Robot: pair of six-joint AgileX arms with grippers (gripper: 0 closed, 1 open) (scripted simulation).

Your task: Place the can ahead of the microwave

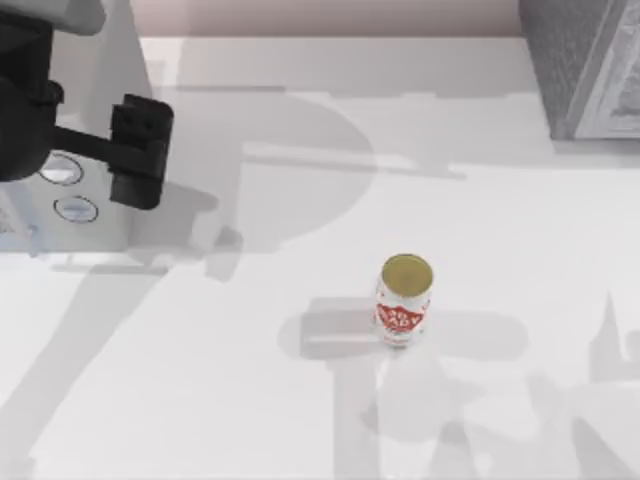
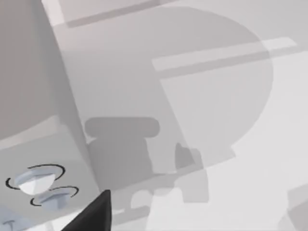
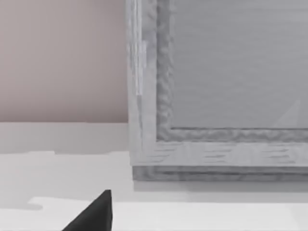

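A white table [image 1: 300, 420] is seen from above, crossed by soft grey shadows. Taking the middle of the top view as the centre of a clock face, the nearest thing is the can [image 1: 404, 300], a small upright tin with a dull gold top and a red-and-white label, at about four o'clock from centre and not far from it. It stands alone on bare table, touched by nothing, with its own shadow spread to either side.

Farther back, at about nine to ten o'clock by the left edge, is the microwave [image 1: 90, 130], a large pale grey box with two round silvery dials [image 1: 62, 170] on its front. The can is well apart from it, toward the right.

Above the microwave's right-hand corner hangs the left gripper [image 1: 138, 150], black, on a dark arm reaching in from the left edge. It holds nothing; whether its fingers stand wide or narrow cannot be told. The left wrist view looks down on the microwave [image 2: 33, 96], its dials [image 2: 33, 180] and the table [image 2: 260, 144] beside it, with one dark fingertip [image 2: 98, 211] at the picture's edge.

Farthest off, at about one to two o'clock in the top right corner, is a darker grey speckled box [image 1: 585, 60]. The right wrist view faces this box [image 3: 216, 96] closely across the table [image 3: 57, 178], a pinkish wall [image 3: 62, 57] behind it, and one dark fingertip [image 3: 98, 211] shows.
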